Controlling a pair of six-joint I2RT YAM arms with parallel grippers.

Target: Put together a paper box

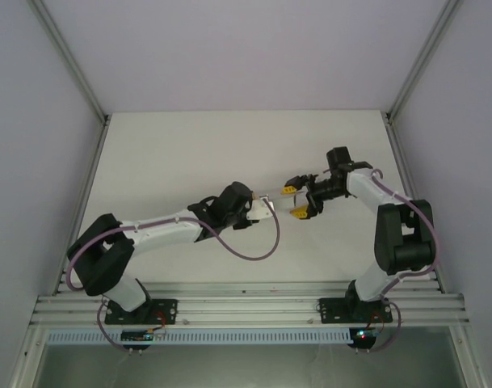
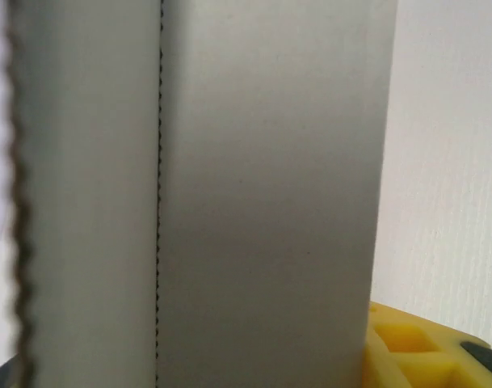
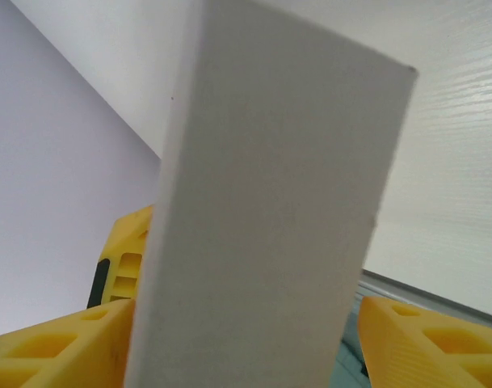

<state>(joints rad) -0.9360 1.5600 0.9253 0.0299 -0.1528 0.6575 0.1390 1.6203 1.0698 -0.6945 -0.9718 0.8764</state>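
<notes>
- Your left arm (image 1: 149, 230) reaches from the near left toward the middle of the tabletop (image 1: 189, 153). Its left claw (image 1: 254, 212) meets the paper box, but you cannot tell whether it is clamped on the card.
- The paper box (image 1: 267, 207), a white folded piece, sits between both claws. Your left wrist view shows a dotted crease down its face and a yellow finger (image 2: 407, 352) just beside its right edge.
- Your right claw (image 1: 296, 201) stands apart, with a yellow finger (image 3: 60, 347) on either side of the box.
</notes>
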